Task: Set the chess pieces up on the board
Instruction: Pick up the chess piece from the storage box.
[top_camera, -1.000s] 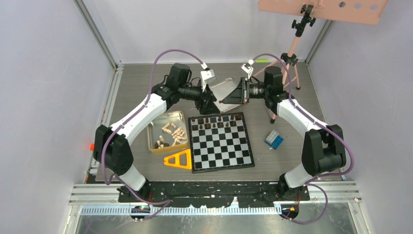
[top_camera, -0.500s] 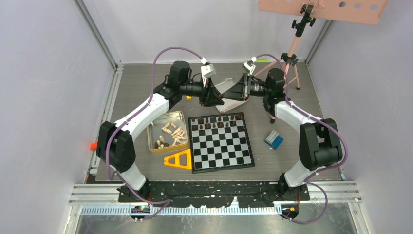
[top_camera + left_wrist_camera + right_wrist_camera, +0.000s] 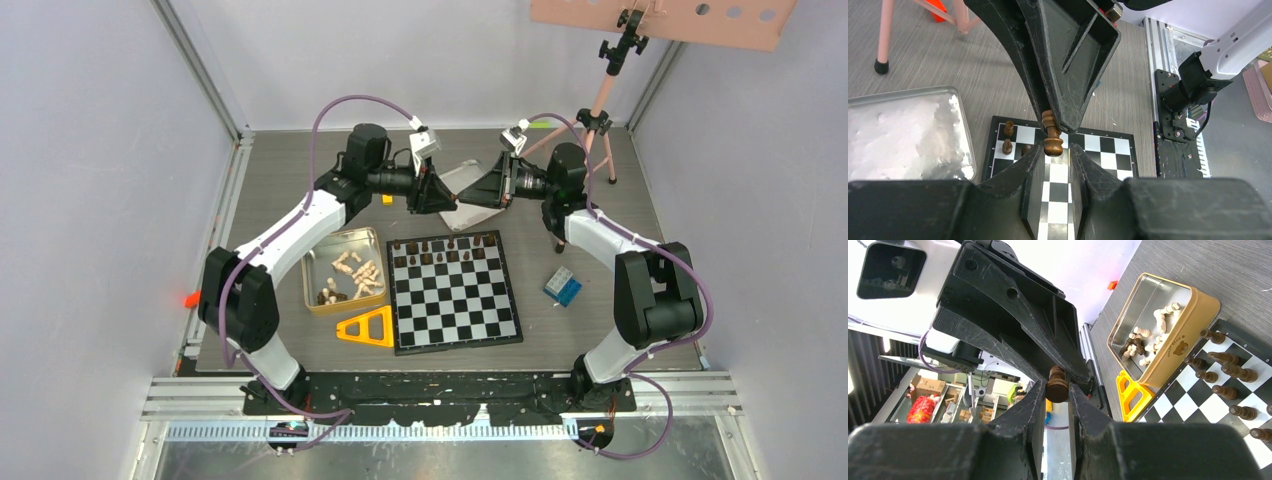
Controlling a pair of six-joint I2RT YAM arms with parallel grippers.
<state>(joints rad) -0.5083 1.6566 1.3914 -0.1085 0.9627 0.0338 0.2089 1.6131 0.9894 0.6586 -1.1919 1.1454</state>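
Both grippers meet tip to tip in the air above the far edge of the board (image 3: 455,300). My left gripper (image 3: 447,203) and right gripper (image 3: 470,197) hold one dark brown chess piece (image 3: 1052,142) between them. The right wrist view shows its round end (image 3: 1057,388) pinched by my right fingertips. In the left wrist view its other end sits at my left fingertips, which are nearly shut round it. Several dark pieces (image 3: 440,250) stand on the board's two far rows. Pale pieces (image 3: 355,272) lie in the gold tin (image 3: 312,290).
A silver tin lid (image 3: 470,180) lies behind the board under the grippers. A yellow triangle block (image 3: 367,328) lies left of the board and a blue cube (image 3: 563,286) lies to its right. A pink tripod (image 3: 598,110) stands at the back right.
Both grippers stayed tip to tip in the air above the board's far edge. My left jaws narrowed from wide open onto the dark piece that the right gripper holds.
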